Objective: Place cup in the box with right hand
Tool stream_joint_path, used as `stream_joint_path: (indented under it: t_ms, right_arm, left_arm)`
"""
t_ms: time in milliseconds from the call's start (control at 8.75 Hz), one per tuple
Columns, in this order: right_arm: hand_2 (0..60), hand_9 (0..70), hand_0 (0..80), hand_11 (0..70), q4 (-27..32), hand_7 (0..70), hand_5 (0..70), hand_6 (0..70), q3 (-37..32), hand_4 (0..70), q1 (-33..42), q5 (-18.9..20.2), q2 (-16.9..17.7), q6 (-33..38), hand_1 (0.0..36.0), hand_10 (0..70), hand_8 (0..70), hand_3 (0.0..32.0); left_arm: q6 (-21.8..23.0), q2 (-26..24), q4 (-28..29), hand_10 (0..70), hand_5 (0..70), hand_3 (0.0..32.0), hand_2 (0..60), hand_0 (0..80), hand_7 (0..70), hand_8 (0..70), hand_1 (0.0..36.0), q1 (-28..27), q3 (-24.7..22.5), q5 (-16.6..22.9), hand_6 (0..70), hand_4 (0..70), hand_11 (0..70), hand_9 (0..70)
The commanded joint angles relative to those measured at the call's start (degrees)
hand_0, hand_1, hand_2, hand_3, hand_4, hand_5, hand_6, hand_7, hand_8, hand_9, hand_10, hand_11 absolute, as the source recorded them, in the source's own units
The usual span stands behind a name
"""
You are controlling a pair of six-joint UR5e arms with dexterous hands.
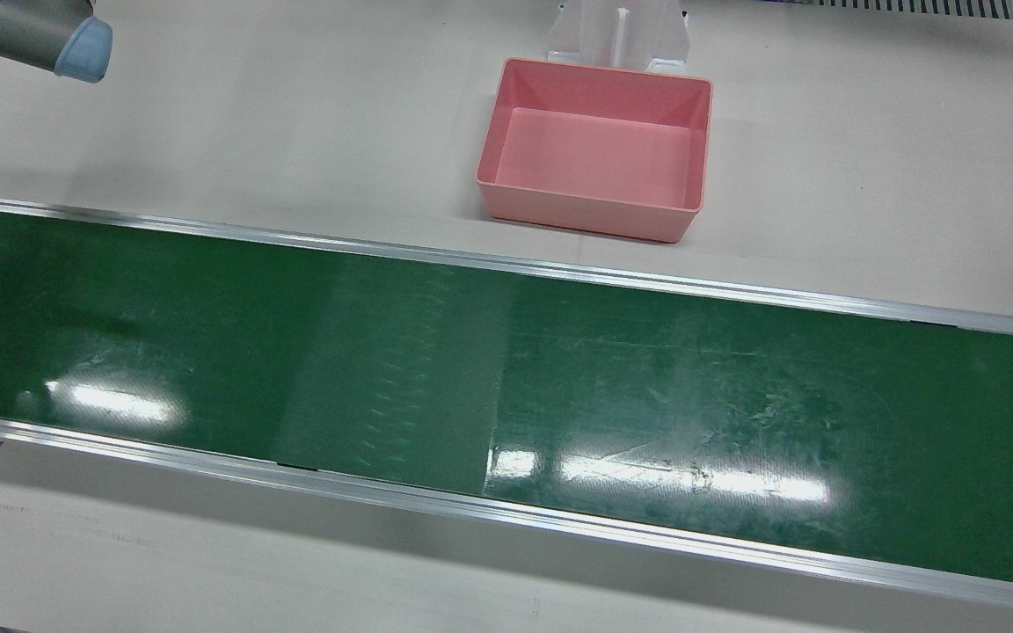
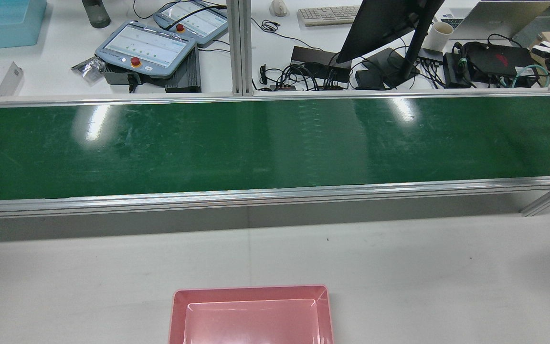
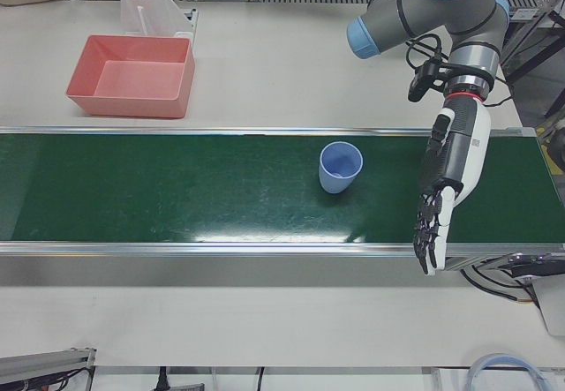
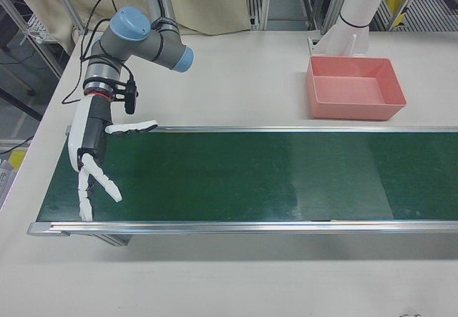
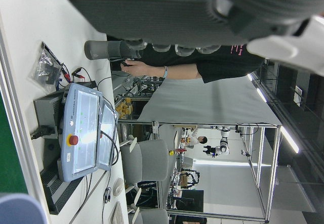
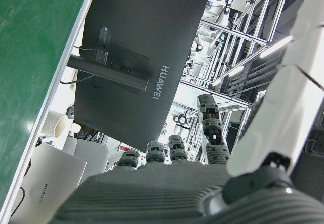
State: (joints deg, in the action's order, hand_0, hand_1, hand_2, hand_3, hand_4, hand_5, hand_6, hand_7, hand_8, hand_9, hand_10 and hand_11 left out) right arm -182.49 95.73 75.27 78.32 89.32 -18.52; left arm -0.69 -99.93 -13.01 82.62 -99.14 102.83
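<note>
In the left-front view, the cup (image 3: 340,167) stands on the belt (image 3: 177,188); the right hand (image 4: 91,161) is empty, fingers spread.

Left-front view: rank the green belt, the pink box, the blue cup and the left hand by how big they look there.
1. Green belt, the largest by far.
2. Pink box.
3. Left hand, long but narrow; it may look bigger because it is raised toward the camera, so its rank against the box is unsure.
4. Blue cup, smallest.
</note>
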Motion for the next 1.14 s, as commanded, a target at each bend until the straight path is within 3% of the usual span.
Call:
stream_joint_path:
  t_ms: [0, 114, 229, 343, 457, 571, 686, 914, 1029]
  right_arm:
    - [12.5, 9.0, 42.9, 4.5, 0.0, 13.2, 3.6, 3.5, 0.1, 4.0, 0.0, 0.2, -0.1, 0.1, 9.1, 2.2, 3.8, 2.0]
    - [0.0, 9.2, 46.0, 4.4, 0.0, 13.0, 3.6, 3.5, 0.2, 6.5, -0.1, 0.3, -0.2, 0.2, 5.6, 2.2, 3.9, 2.0]
    - [13.7, 9.4, 42.5, 4.4, -0.1, 13.4, 3.6, 3.6, 0.2, 4.4, 0.1, 0.4, -0.8, 0.3, 9.4, 2.2, 4.0, 1.8]
    - [6.8, 9.6, 44.1, 4.3, -0.1, 13.8, 3.5, 3.6, 0.4, 6.3, 0.1, 0.4, -1.2, 0.4, 7.5, 2.1, 4.1, 1.6]
    - [11.8, 8.7, 43.9, 4.4, -0.1, 13.3, 3.9, 3.6, 0.4, 4.7, 0.1, 0.4, -1.3, 0.4, 10.0, 2.1, 3.6, 1.8]
    - [4.8, 8.2, 46.9, 4.7, -0.1, 13.4, 4.4, 3.7, 0.4, 6.2, 0.1, 0.4, -1.3, 0.5, 9.5, 2.2, 3.3, 1.6]
    - [15.0, 8.8, 46.1, 4.8, 0.0, 14.9, 4.6, 4.0, 0.5, 6.3, 0.1, 0.5, -1.3, 0.7, 12.5, 2.2, 3.5, 1.0]
    - [6.2, 11.0, 45.7, 3.9, -0.1, 18.2, 3.5, 4.5, 0.8, 13.9, 0.1, 0.6, -1.4, 0.8, 8.2, 1.9, 4.5, 0.0]
    - [12.7, 11.2, 43.8, 3.5, -0.1, 18.8, 3.3, 4.5, 0.8, 13.0, 0.1, 0.6, -1.4, 0.8, 9.2, 1.7, 4.6, 0.0]
  left_arm:
    - [0.1, 0.0, 0.0, 0.0, 0.0, 0.0, 0.0, 0.0, 0.0, 0.0, 0.0, 0.0, 0.0, 0.0, 0.0, 0.0, 0.0, 0.0]
    - [0.0, 0.0, 0.0, 0.0, 0.0, 0.0, 0.0, 0.0, 0.0, 0.0, 0.0, 0.0, 0.0, 0.0, 0.0, 0.0, 0.0, 0.0]
    - [0.0, 0.0, 0.0, 0.0, 0.0, 0.0, 0.0, 0.0, 0.0, 0.0, 0.0, 0.0, 0.0, 0.0, 0.0, 0.0, 0.0, 0.0]
    - [0.0, 0.0, 0.0, 0.0, 0.0, 0.0, 0.0, 0.0, 0.0, 0.0, 0.0, 0.0, 0.0, 0.0, 0.0, 0.0, 0.0, 0.0]
    - [0.1, 0.0, 0.0, 0.0, 0.0, 0.0, 0.0, 0.0, 0.0, 0.0, 0.0, 0.0, 0.0, 0.0, 0.0, 0.0, 0.0, 0.0]
    - [0.1, 0.0, 0.0, 0.0, 0.0, 0.0, 0.0, 0.0, 0.0, 0.0, 0.0, 0.0, 0.0, 0.0, 0.0, 0.0, 0.0, 0.0]
    - [0.1, 0.0, 0.0, 0.0, 0.0, 0.0, 0.0, 0.0, 0.0, 0.0, 0.0, 0.0, 0.0, 0.0, 0.0, 0.0, 0.0, 0.0]
    - [0.1, 0.0, 0.0, 0.0, 0.0, 0.0, 0.0, 0.0, 0.0, 0.0, 0.0, 0.0, 0.0, 0.0, 0.0, 0.0, 0.0, 0.0]
    - [0.1, 0.0, 0.0, 0.0, 0.0, 0.0, 0.0, 0.0, 0.0, 0.0, 0.0, 0.0, 0.0, 0.0, 0.0, 0.0, 0.0, 0.0]
